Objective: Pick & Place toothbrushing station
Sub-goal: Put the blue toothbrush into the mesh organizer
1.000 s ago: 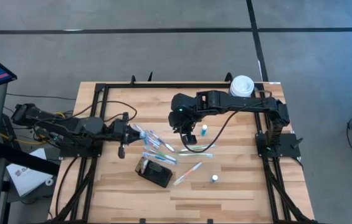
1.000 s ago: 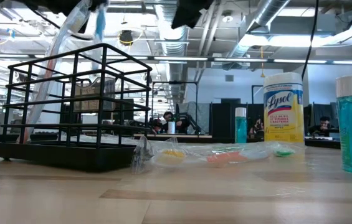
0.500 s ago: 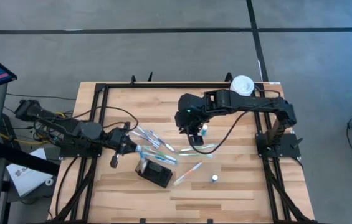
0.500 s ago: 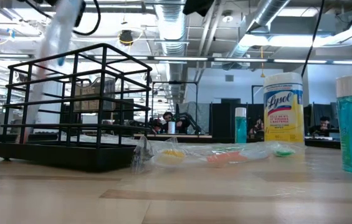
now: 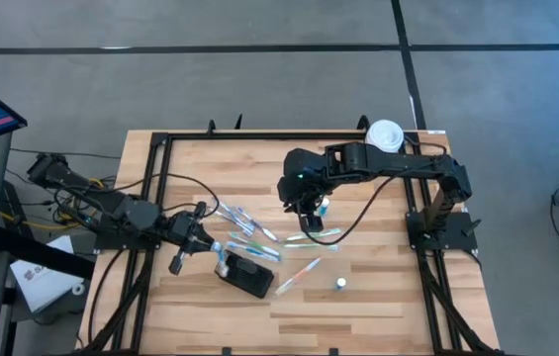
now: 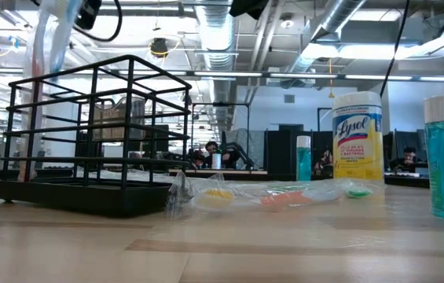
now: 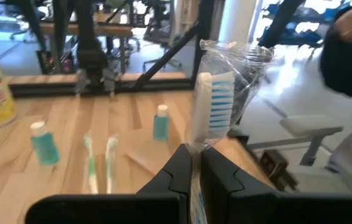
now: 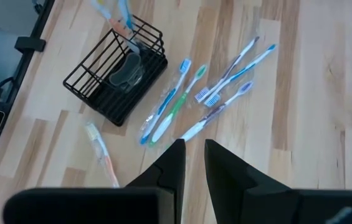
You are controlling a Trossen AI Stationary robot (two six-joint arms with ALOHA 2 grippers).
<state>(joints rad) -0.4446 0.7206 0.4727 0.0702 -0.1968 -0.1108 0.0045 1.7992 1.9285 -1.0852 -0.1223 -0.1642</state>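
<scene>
Near the table's front-left centre: wire holder being loaded with wrapped toothbrushes.

Between the two arms the toothbrushing station (image 5: 243,274) rests flat on the wooden table (image 5: 378,302); it is an open black wire-frame basket on a solid base, judged light and rigid, liable to slide if knocked, best gripped on a top rail. The left gripper (image 7: 195,165) is clenched on a toothbrush sealed in clear film (image 7: 216,102), poised just beside and above the basket; the film is judged slippery and crushable, so the handle is the safer hold. The right gripper (image 8: 190,163) hovers nearly closed above the table's middle, grasping nothing visible. Loose wrapped toothbrushes (image 8: 222,84) lie scattered just beside the station, with small blue bottles (image 5: 326,207) near and a Lysol wipes canister (image 6: 357,135) well apart at the rear; the scattered brushes obstruct any sliding approach.
</scene>
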